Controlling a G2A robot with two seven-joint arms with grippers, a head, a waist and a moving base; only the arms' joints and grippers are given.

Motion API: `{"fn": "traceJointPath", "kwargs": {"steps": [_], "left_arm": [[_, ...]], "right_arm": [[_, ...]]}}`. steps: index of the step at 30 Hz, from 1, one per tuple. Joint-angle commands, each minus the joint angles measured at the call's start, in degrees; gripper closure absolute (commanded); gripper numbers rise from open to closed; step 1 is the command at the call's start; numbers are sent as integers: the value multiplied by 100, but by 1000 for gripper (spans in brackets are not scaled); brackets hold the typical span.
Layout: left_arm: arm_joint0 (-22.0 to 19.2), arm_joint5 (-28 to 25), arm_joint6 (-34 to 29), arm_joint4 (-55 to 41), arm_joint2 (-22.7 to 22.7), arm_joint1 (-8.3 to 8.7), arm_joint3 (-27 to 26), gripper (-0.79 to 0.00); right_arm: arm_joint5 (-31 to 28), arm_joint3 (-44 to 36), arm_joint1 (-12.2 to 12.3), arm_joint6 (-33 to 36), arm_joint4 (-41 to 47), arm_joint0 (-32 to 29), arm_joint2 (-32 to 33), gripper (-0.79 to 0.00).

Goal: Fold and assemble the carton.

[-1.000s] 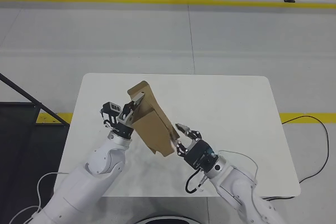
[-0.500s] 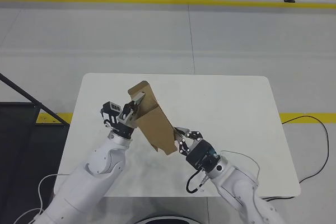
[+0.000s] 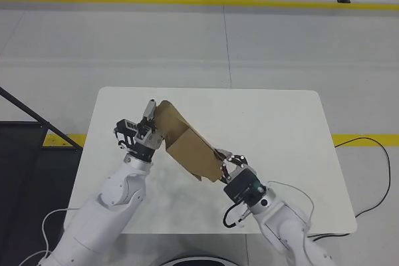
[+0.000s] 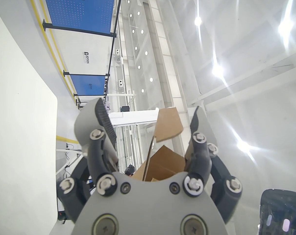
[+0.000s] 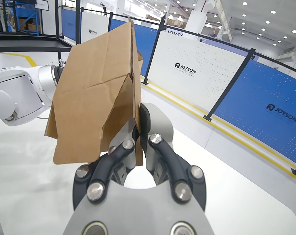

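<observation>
Right gripper (image 5: 139, 125) is clamped tight on the near-right edge of the carton (image 3: 186, 143). Left gripper (image 4: 148, 113) gapes wide around its far-left flap. Half-folded, the carton hangs tilted over the white table (image 3: 279, 120), left of centre.

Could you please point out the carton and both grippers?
carton (image 3: 189, 147), top view, middle of its upper panel.
left gripper (image 4: 148, 106), left wrist view, gap between its open fingertips.
right gripper (image 5: 138, 123), right wrist view, between fingertips clamping the carton's edge.
</observation>
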Motion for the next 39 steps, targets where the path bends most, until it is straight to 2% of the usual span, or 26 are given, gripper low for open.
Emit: {"fn": "traceJointPath", "kwargs": {"steps": [1,14,21,26,28,32,35,39], "left_arm": [[46,29,-7,14,-80,-9,-39,-785],[406,188,-70,64,-592,-54,-262,-785],[609,224,-46,110,-999,-66,-381,-785],[763,244,-195,223,-1335,-51,-440,-785],[858,121,-449,576,-1492,-25,-474,-785],[1140,-247,-1044,1469,-1815,38,-565,-785],[1313,-599,-1525,1601,-2023,73,-669,-785],[1473,-916,-2472,1439,-2385,146,-730,-785]], "right_arm": [[122,-50,-5,-10,-79,-56,15,0],[801,-246,-51,-115,-353,-359,163,0],[1565,-357,-104,153,-1293,-520,3,0],[1572,-380,-133,431,-1645,-496,-84,0],[1378,-403,-141,562,-1595,-458,-87,0],[1346,-403,-142,590,-1577,-452,-79,0],[1346,-403,-142,590,-1577,-452,-79,0],[1346,-403,-142,590,-1577,-452,-79,0]]}}
